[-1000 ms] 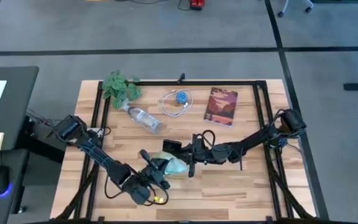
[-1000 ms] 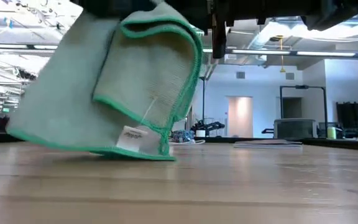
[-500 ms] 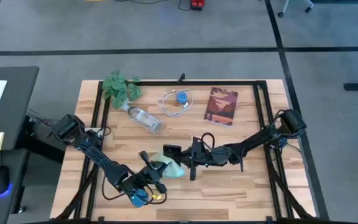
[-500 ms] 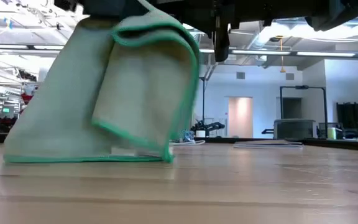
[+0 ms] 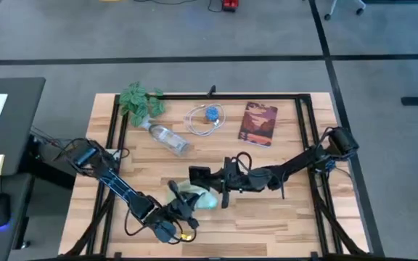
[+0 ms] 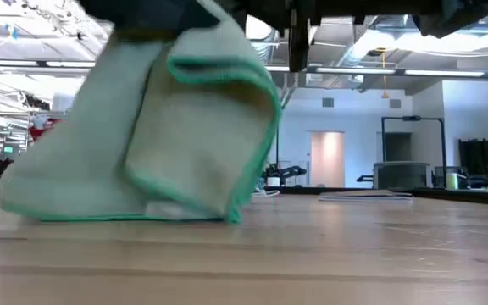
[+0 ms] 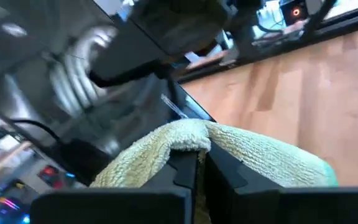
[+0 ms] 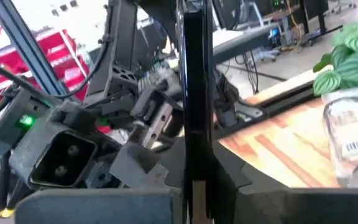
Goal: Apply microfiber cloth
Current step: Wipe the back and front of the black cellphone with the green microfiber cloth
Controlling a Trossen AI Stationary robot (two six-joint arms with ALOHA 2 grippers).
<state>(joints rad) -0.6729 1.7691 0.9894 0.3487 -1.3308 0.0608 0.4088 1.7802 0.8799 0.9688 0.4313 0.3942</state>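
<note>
A wooden desk (image 5: 281,217) is seen from above, the microfiber cloth (image 5: 198,197) hanging near its front middle between the left tool (image 5: 182,210) and the right tool (image 5: 203,176). At desk level, the cloth hangs folded, its lower edge brushing the wood. By the left wrist, the cloth is pinched; by the right wrist, a thin black phone (image 8: 194,93) is held edge-on, just above the cloth.

Both arms low over the near table, left gripper (image 5: 182,211) and right gripper (image 5: 198,174) with jaws clamped.
</note>
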